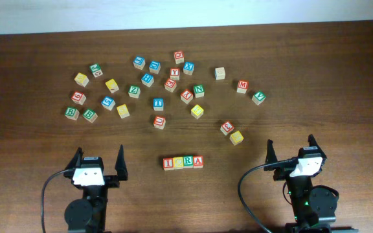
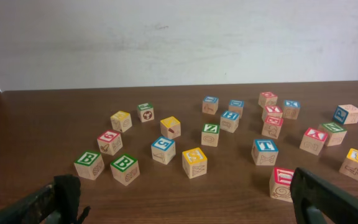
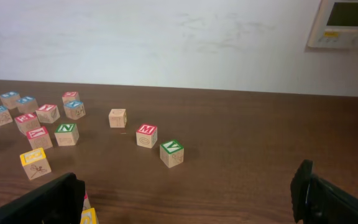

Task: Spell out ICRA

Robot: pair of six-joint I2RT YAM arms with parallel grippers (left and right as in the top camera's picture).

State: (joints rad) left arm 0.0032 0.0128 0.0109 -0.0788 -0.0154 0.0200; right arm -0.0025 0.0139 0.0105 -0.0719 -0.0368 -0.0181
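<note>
The left gripper stands spread and empty, left of the ICRA row. That row lies on the tabletop between the two arms. It is four cubes set side by side: red I, yellow C, green R, red A. Right of the row, the right gripper is likewise spread, holding nothing. The spelling looks finished, so any next move calls only for not nudging the row. Beyond the row lie loose cubes, twenty-six by my count.
</note>
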